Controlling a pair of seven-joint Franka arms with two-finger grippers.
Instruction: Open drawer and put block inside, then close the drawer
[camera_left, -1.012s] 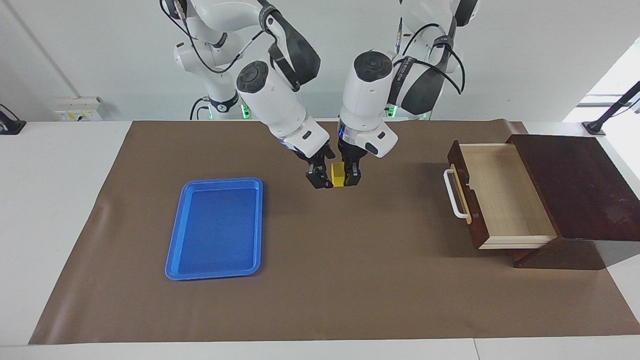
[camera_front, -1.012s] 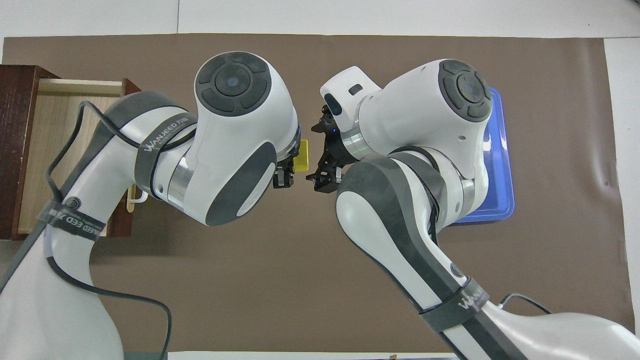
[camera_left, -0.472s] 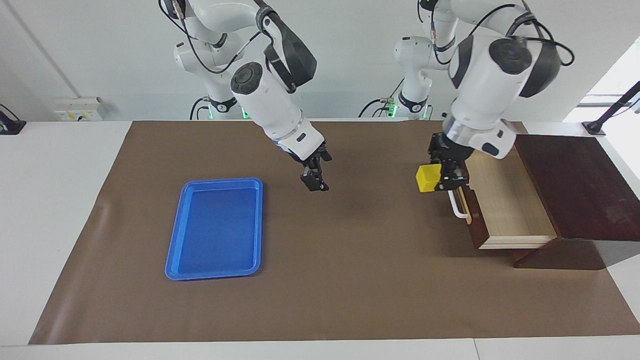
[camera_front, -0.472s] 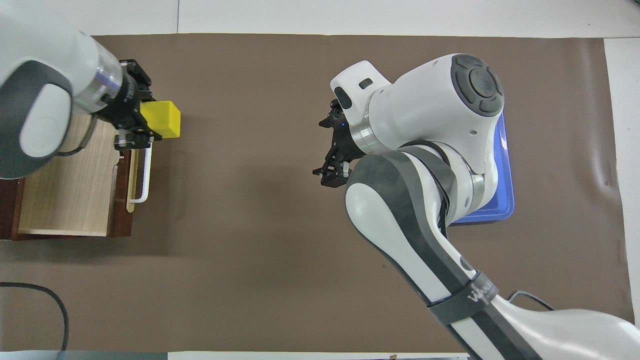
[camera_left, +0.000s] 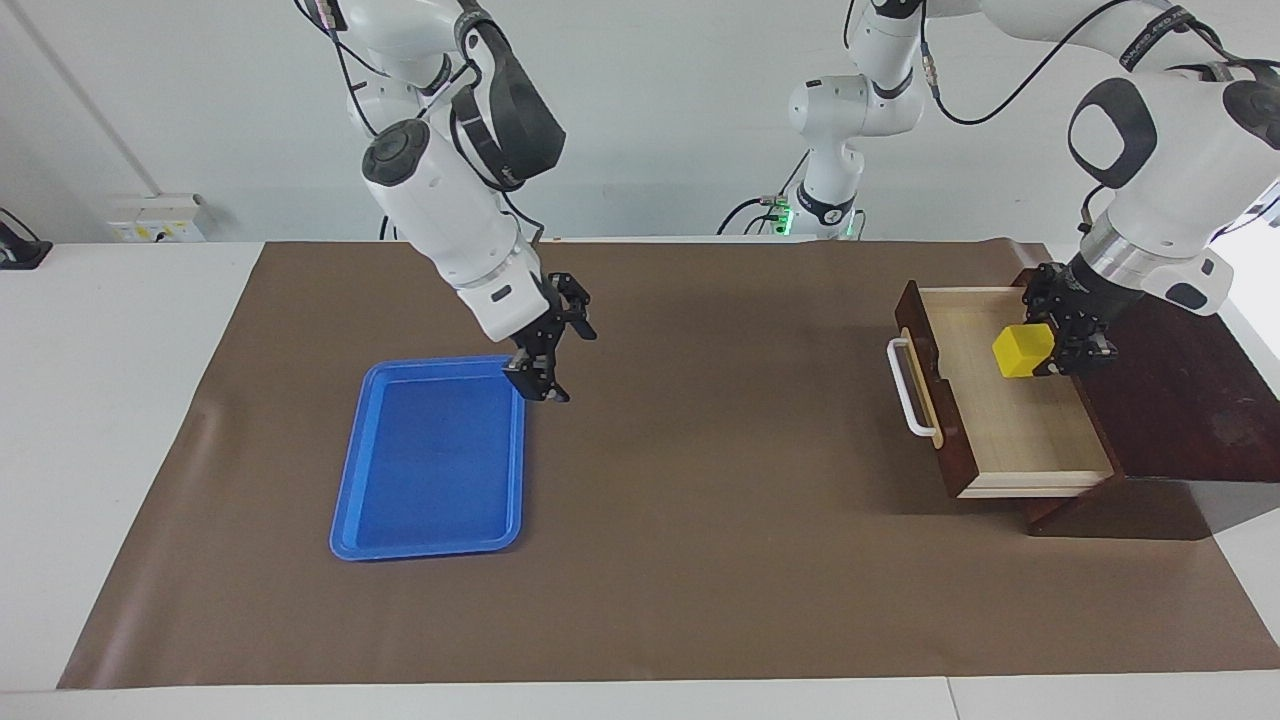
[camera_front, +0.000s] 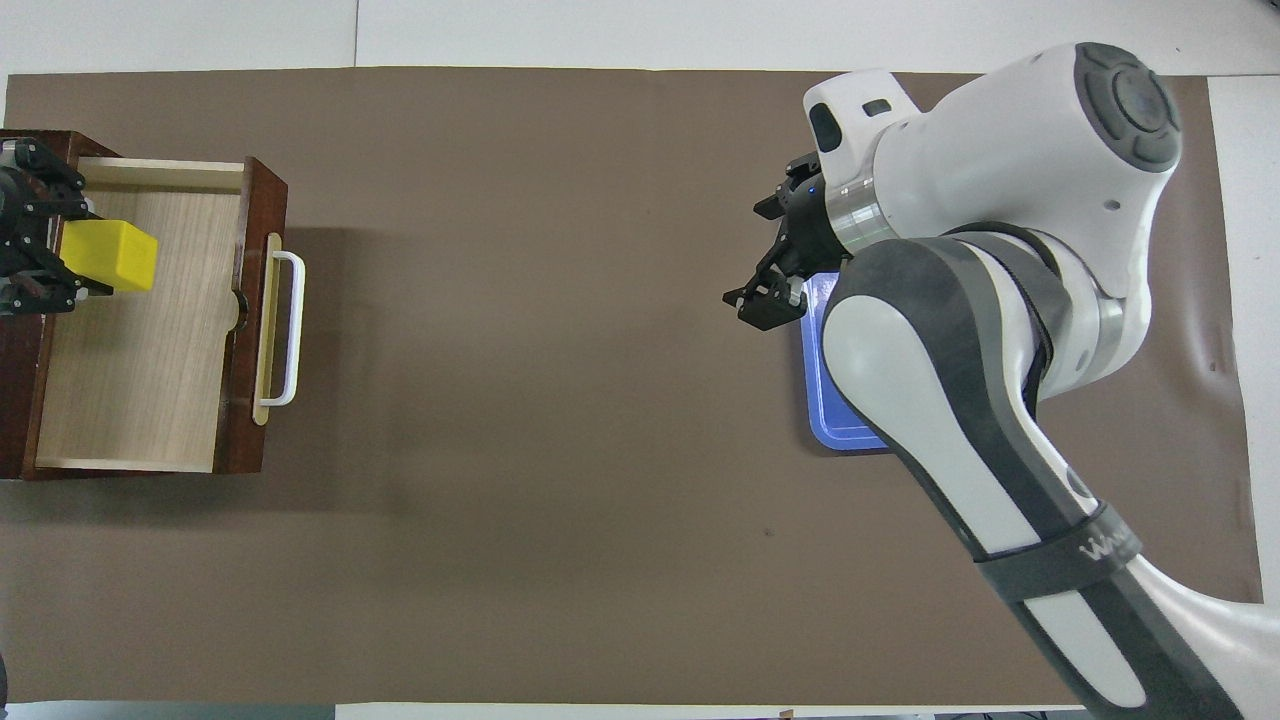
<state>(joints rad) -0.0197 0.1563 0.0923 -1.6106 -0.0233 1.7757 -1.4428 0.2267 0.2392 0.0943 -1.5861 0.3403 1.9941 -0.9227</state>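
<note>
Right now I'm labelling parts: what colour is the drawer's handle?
White, on the drawer; its handle shows best in the facing view.

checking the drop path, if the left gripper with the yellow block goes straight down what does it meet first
Most likely the pale floor of the open drawer: the left gripper, shut on the block, hangs over it, though its height is unclear.

My white table (camera_left: 120, 400) carries a wide brown mat (camera_left: 700, 560); a plain pale wall (camera_left: 650, 120) rises above it; daylight glares from a window (camera_left: 1230, 170).
</note>
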